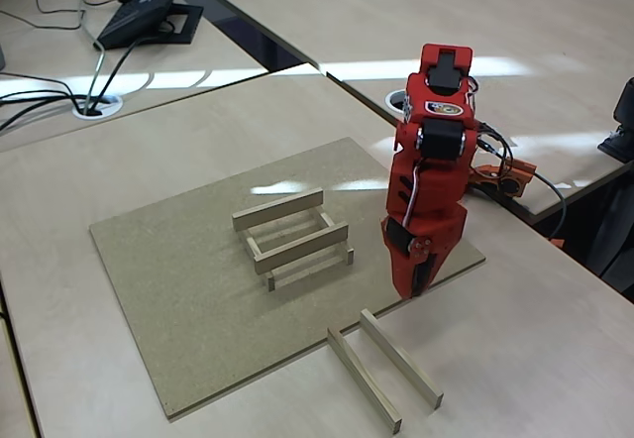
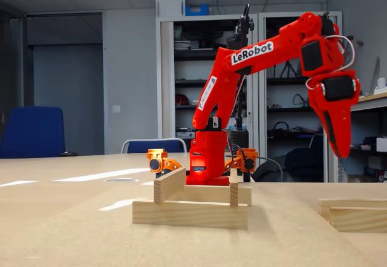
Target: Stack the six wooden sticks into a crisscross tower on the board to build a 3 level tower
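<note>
- While the red arm bends over the board, its gripper hangs pointing down above the board's right-hand edge in a fixed view, near the corner closest to the arm's base.
- Its fingers look pressed together with nothing between them, seen also in the other fixed view.
- Four wooden sticks form the tower near the middle of the board: two bars below, two laid across them on top, so two levels stand.
- From table height the tower shows a long bar in front with crossing bars resting on it.
- Two loose sticks lie side by side on the pale tabletop, just off the board's near right edge and below the gripper.
</note>
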Robot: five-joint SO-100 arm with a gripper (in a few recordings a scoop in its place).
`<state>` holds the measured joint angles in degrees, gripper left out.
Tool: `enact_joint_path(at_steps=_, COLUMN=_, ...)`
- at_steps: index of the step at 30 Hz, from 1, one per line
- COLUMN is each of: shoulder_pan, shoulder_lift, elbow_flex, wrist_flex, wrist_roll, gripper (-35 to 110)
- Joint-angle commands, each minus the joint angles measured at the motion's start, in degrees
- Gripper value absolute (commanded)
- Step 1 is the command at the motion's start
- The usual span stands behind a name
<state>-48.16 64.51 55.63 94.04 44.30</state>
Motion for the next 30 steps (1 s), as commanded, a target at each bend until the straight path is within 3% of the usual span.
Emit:
enact_joint_path(at_steps=1, shoulder_pan=-2.5, shoulder_lift=-0.1, elbow_flex=-2.5, wrist_flex=0.8, wrist_roll=0.3, gripper=5)
enact_joint_path(at_steps=8, shoulder_pan=-4.6, shoulder_lift=-2.5, elbow_flex=-3.9, wrist_flex=-1.1, wrist_roll=0.3, gripper=16)
enact_joint_path(at_steps=30, shoulder_pan=-1.7, shoulder_lift=-12.2, elbow_flex=-11.2, wrist_flex=-4.6, wrist_roll=-1.2, gripper=23)
